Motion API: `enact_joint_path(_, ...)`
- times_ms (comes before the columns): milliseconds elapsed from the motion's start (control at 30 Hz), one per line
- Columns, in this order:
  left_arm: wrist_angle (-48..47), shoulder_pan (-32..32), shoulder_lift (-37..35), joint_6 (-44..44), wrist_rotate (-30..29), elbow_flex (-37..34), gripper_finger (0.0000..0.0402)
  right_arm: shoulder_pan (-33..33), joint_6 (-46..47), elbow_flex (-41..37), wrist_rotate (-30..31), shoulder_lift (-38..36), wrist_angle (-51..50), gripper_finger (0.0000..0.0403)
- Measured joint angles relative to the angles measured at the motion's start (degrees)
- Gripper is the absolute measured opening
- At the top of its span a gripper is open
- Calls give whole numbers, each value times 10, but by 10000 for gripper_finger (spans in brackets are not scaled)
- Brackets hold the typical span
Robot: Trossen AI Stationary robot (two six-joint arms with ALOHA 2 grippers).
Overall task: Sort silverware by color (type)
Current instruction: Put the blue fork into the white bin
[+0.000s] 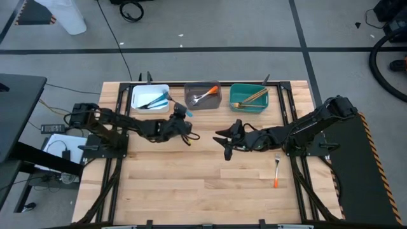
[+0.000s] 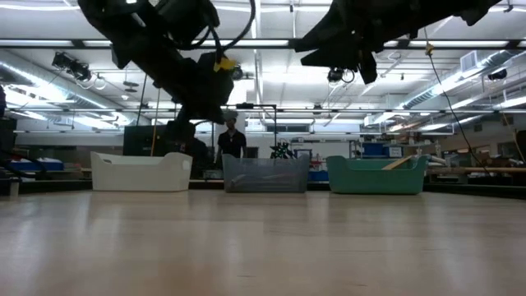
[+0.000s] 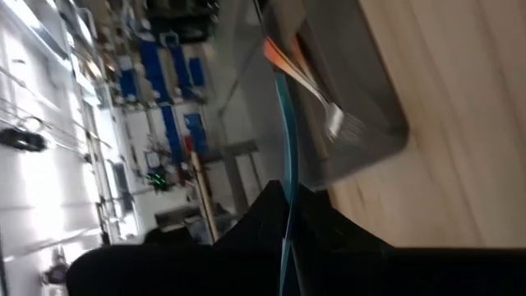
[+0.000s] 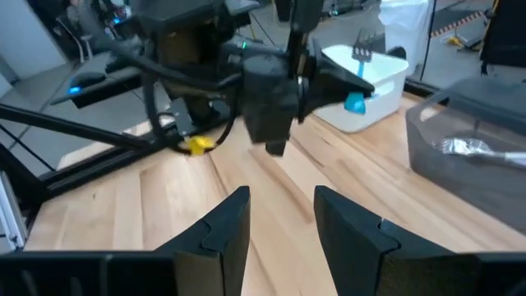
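Observation:
My left gripper (image 1: pixel 181 119) hangs above the table just in front of the white bin (image 1: pixel 150 97) and the grey bin (image 1: pixel 202 95), shut on a blue-handled piece of silverware (image 1: pixel 180 109). Its blue end (image 4: pixel 355 103) also shows in the right wrist view. My right gripper (image 1: pixel 229 137) hovers open and empty over the table's middle, facing the left gripper. Blue-handled pieces (image 1: pixel 156 100) lie in the white bin, and an orange-handled fork (image 1: pixel 206 94) lies in the grey bin. Gold pieces (image 1: pixel 249 97) lie in the teal bin (image 1: pixel 248 105). One orange-handled fork (image 1: pixel 276 170) lies flat on the table at the right. My left gripper pinches the blue handle (image 3: pixel 288 205) between its two fingers. The handle runs on past the fingertips toward the bins, seen edge-on as a thin line. The piece is lifted clear of the table. Its silver head sticks out above the gripper.
The three bins stand in a row along the far edge. The two grippers are close together above the table's middle. Bare wood lies toward the near edge. A person (image 2: pixel 232 140) stands in the room beyond the table.

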Motion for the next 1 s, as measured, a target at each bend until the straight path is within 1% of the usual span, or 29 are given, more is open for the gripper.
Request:
enact_joint_path(100, -25, 14, -6, -27, 12, 0, 15, 0, 16, -8, 0, 0, -3, 147)
enact_joint_path(167, -24, 23, -10, -36, 25, 0, 15, 0, 28, -21, 1, 0, 3, 147)
enact_joint_path(233, -40, 33, -23, -44, 34, -1, 15, 0, 36, -33, 4, 0, 16, 147)
enact_joint_path(367, -42, 55, -55, -56, 54, 0, 15, 0, 47, -58, 4, 0, 54, 147)
enact_joint_path(467, -45, 72, -83, -77, 87, 0, 15, 0, 48, -72, 1, 0, 86, 147)
enact_joint_path(567, -56, 94, -106, -102, 125, 1, 15, 0, 51, -79, -3, 0, 92, 147)
enact_joint_path(700, -96, 132, -138, -138, 166, 0, 15, 0, 51, -80, -16, 0, 93, 147)
enact_joint_path(867, -175, 183, -165, -176, 180, 0, 15, 0, 46, -80, -16, 0, 94, 147)
enact_joint_path(1000, -233, 218, -168, -210, 186, 0, 15, 0, 42, -80, -16, 0, 91, 147)
